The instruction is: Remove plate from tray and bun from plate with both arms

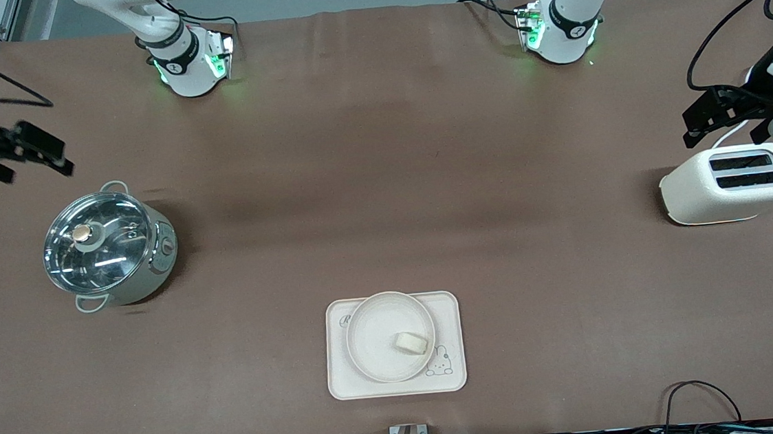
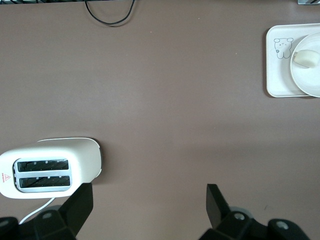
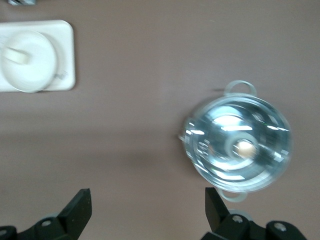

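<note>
The round cream plate (image 1: 378,324) lies on the rectangular cream tray (image 1: 341,379) near the table's front edge, midway between the arms' ends. The small pale bun (image 1: 411,343) lies in the plate. My left gripper (image 1: 724,129) is open and empty, up over the table beside the toaster. My right gripper (image 1: 34,165) is open and empty, up over the table beside the pot. The left wrist view shows the left gripper (image 2: 147,202) with jaws wide apart, and the plate (image 2: 309,80) and bun (image 2: 306,58). The right wrist view shows the right gripper (image 3: 147,205) open, and the plate (image 3: 35,70) and bun (image 3: 14,54).
A white toaster (image 1: 688,193) stands at the left arm's end of the table. A steel pot with a glass lid (image 1: 107,246) stands at the right arm's end. A black cable (image 1: 697,392) loops at the front edge.
</note>
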`<state>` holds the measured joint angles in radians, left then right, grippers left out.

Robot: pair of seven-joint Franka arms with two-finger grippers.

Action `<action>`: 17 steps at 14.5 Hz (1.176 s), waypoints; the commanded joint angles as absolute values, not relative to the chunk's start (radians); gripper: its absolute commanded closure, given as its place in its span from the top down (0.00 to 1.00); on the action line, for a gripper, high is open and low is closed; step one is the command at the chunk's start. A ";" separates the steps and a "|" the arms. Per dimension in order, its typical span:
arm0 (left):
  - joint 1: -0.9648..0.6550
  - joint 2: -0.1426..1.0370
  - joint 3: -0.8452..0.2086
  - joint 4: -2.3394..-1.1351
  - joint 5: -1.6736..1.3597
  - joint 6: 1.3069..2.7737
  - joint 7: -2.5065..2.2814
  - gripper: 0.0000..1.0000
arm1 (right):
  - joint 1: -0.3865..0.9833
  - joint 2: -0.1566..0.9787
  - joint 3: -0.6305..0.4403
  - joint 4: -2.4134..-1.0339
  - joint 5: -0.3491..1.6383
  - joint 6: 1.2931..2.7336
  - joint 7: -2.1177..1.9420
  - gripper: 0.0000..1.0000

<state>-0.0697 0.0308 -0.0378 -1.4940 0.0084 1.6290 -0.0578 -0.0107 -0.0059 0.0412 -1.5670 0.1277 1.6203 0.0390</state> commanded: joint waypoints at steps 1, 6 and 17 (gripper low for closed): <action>-0.074 0.043 -0.040 -1.468 0.015 1.611 -0.060 1.00 | 0.018 0.098 0.041 -1.557 0.212 1.748 0.089 1.00; -0.071 0.043 -0.040 -1.470 0.015 1.608 -0.057 1.00 | 0.196 0.282 0.040 -1.534 0.204 2.029 0.378 1.00; -0.072 0.043 -0.040 -1.468 0.015 1.609 -0.057 1.00 | 0.380 0.768 0.032 -1.325 0.198 2.456 0.472 1.00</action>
<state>-0.0713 0.0343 -0.0380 -1.4912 0.0084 1.6261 -0.0578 0.3367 0.7022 0.0449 -1.3851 0.1970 2.4162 0.4589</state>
